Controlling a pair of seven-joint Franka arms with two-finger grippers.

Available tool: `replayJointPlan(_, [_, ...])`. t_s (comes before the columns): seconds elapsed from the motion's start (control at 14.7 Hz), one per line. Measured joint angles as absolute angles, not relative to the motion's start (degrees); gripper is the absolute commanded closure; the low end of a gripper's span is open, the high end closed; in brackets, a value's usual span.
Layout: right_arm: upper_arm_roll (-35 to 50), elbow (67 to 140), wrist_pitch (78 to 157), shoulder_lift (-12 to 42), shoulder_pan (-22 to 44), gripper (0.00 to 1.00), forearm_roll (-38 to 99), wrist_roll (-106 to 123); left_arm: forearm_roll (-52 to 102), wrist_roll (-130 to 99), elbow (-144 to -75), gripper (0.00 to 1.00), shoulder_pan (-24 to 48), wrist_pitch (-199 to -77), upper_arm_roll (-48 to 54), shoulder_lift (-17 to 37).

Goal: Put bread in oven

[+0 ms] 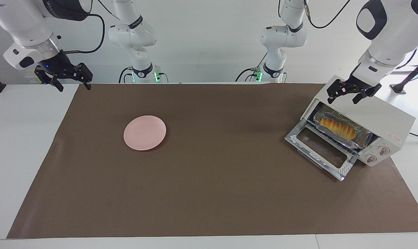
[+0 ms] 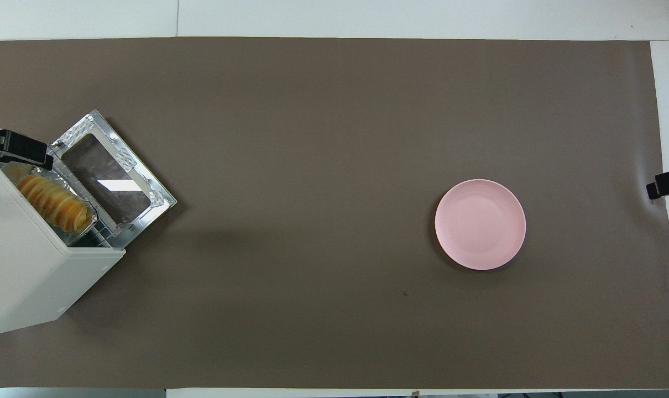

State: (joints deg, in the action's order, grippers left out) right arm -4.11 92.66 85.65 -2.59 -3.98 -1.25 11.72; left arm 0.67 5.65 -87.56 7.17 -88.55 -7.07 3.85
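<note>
The cream-white oven (image 1: 385,117) stands at the left arm's end of the table with its glass door (image 1: 321,152) dropped open. The golden ridged bread (image 1: 337,127) lies inside it on a silver foil tray (image 1: 363,141). The overhead view also shows the oven (image 2: 25,276), the bread (image 2: 52,203) and the door (image 2: 113,177). My left gripper (image 1: 343,98) hangs open and empty just over the oven's top front edge; it also shows in the overhead view (image 2: 11,152). My right gripper (image 1: 74,84) is open, empty and raised over the brown mat's edge at the right arm's end.
A round pink plate (image 1: 145,132) sits bare on the brown mat (image 1: 212,193), toward the right arm's end; it also shows in the overhead view (image 2: 480,224). The oven's open door juts out over the mat toward the table's middle.
</note>
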Motion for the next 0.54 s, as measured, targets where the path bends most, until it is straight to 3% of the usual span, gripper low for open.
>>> replayJointPlan(0.54, [-4.1,92.7,85.6,-2.6,-4.0,0.00,-1.3,11.7,0.7,5.5,-87.7,0.00,7.1,-88.5,-6.3,3.8])
